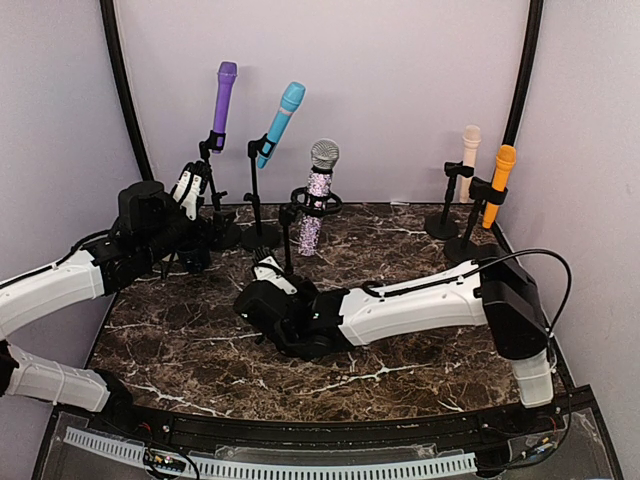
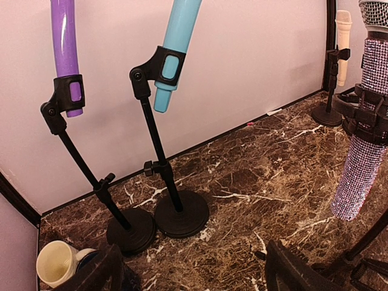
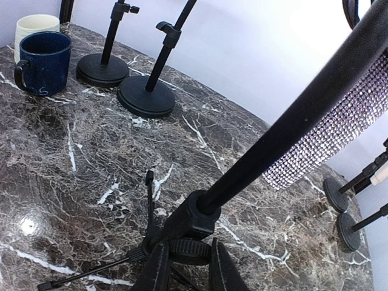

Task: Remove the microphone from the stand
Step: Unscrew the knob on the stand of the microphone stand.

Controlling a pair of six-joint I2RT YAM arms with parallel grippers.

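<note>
A rhinestone-covered microphone [image 1: 312, 208] with a silver mesh head sits in the ring clip of a black tripod stand [image 1: 288, 238] at mid-table. It also shows as a sparkling body [image 3: 339, 133] beside the stand's pole [image 3: 285, 124] in the right wrist view. My right gripper [image 3: 189, 257] is shut low on the stand, its fingers clamping the knurled collar just above the tripod legs. In the top view that gripper [image 1: 268, 272] sits at the stand's foot. My left gripper [image 1: 188, 190] hangs open and holds nothing, at the back left beside the purple microphone's stand, apart from the rhinestone microphone [image 2: 364, 163].
A purple microphone [image 1: 224, 95] and a blue one [image 1: 282, 120] stand on round-base stands at the back left. A cream microphone [image 1: 470, 150] and an orange one [image 1: 498, 180] stand at the back right. A blue mug [image 3: 43, 60] and a cream mug [image 3: 33, 24] sit by the left wall.
</note>
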